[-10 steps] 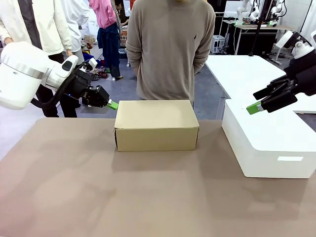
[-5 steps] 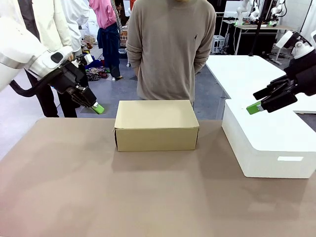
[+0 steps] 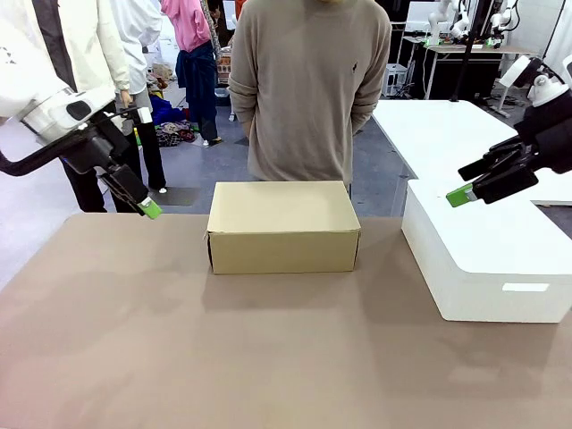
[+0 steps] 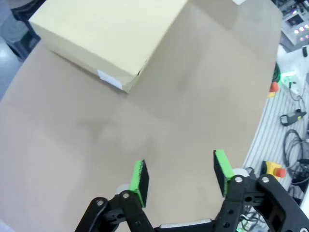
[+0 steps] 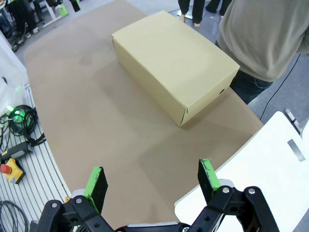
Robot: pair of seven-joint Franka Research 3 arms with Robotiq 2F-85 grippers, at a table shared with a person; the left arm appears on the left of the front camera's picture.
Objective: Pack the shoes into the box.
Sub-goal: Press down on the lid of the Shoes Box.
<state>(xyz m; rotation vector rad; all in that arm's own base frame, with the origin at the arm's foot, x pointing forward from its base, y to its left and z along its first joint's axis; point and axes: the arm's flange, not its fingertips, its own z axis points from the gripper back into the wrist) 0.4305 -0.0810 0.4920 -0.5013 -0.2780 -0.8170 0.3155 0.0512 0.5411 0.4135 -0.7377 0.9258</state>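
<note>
Box: plain brown cardboard box [image 3: 283, 226], lid flap down flat, a small white label on one end wall as the left wrist view shows it [image 4: 110, 79].
Place: on the brown desk [image 3: 268, 349], toward its far edge and near the middle, just in front of the person in a beige sweater [image 3: 308, 89].
Hidden: with the lid closed, the inside of the box cannot be seen, so what it holds cannot be told.
Neighbour: large white block [image 3: 487, 259] sits at the right edge of the desk, apart from the box.
Left pincer: [image 3: 146, 209] above the left part of the desk, green pads parted in its wrist view [image 4: 179, 175], gripping nothing.
Right pincer: [image 3: 465, 192] hangs over the white block, jaws spread wide in its wrist view [image 5: 152, 182], nothing between them.
</note>
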